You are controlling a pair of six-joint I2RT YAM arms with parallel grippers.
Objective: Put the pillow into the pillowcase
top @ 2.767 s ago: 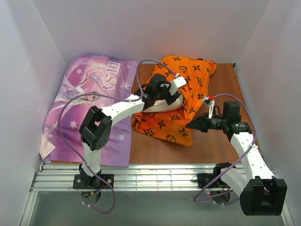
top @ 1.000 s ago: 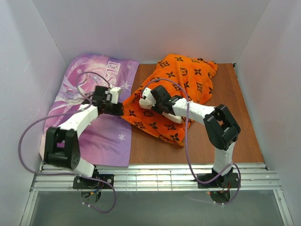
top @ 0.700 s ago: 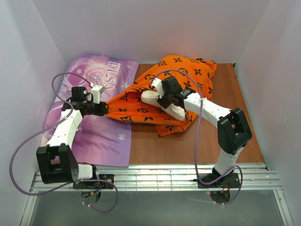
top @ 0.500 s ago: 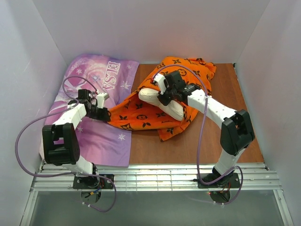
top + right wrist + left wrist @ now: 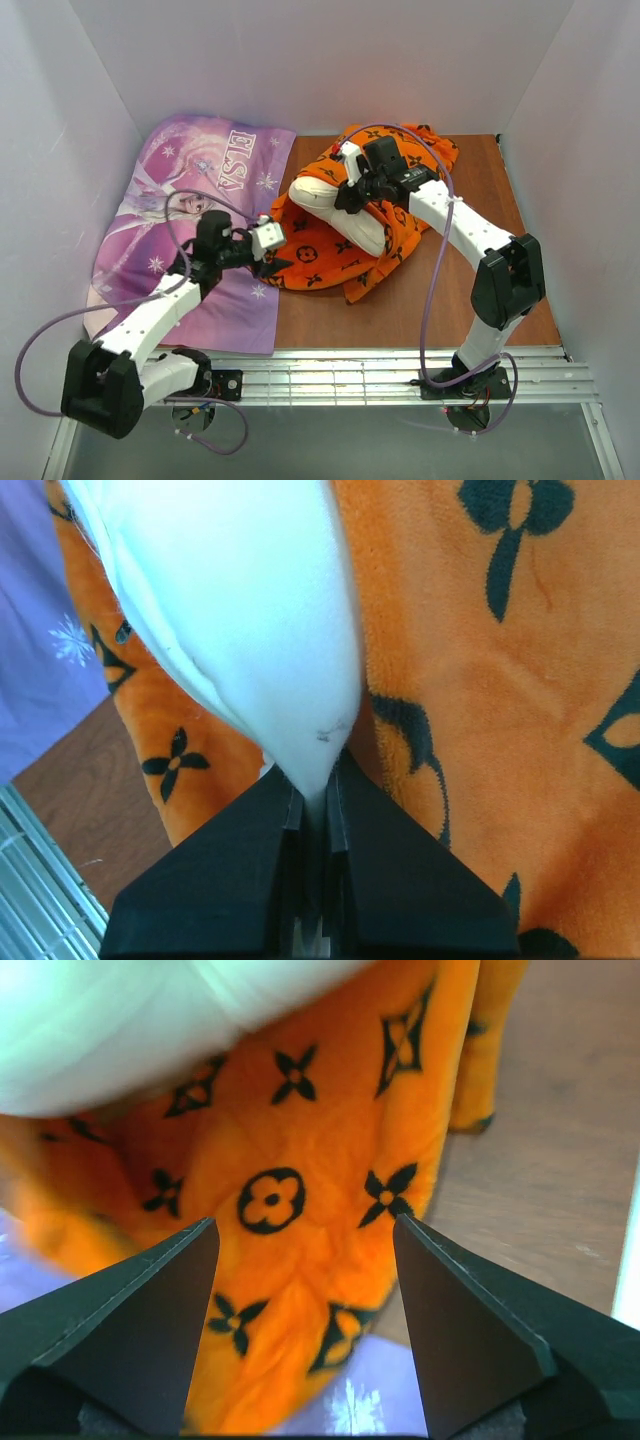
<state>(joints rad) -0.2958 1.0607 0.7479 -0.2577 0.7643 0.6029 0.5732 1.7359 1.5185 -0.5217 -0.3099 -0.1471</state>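
The left jaws (image 5: pixel 274 266) have let go! Half a second back they were out over the purple cloth, clamped on the pillowcase edge and hauling it left. Now they've swung in to the near left corner of the orange heap, and that stretched flap has slumped back into folds. The right arm has meanwhile carried its end of the pillow a touch farther away.

In the left wrist view, the left jaws (image 5: pixel 305 1225) stand wide apart with nothing between them. The pillowcase (image 5: pixel 300 1160) is spread just beyond the tips, and the pillow (image 5: pixel 100 1030) bulges in over it from the top.

In the right wrist view, the right jaws (image 5: pixel 315 792) are squeezed together on a pinched corner of the pillow (image 5: pixel 240 610), with orange pillowcase (image 5: pixel 480 730) all down the right side.

From above, the right jaws (image 5: pixel 347 192) sit at the far side of the pillow (image 5: pixel 335 210). It lies slantwise, far left to near right, on top of the pillowcase (image 5: pixel 320 255). Most of the pillow is bare, and orange cloth wraps only its right flank and bunches up at the far right.

The pillowcase's left edge lies on the edge of the purple ELSA fabric (image 5: pixel 160 200), which is flat across the left of the desk (image 5: pixel 450 290). Bare wood shows to the right and near side.
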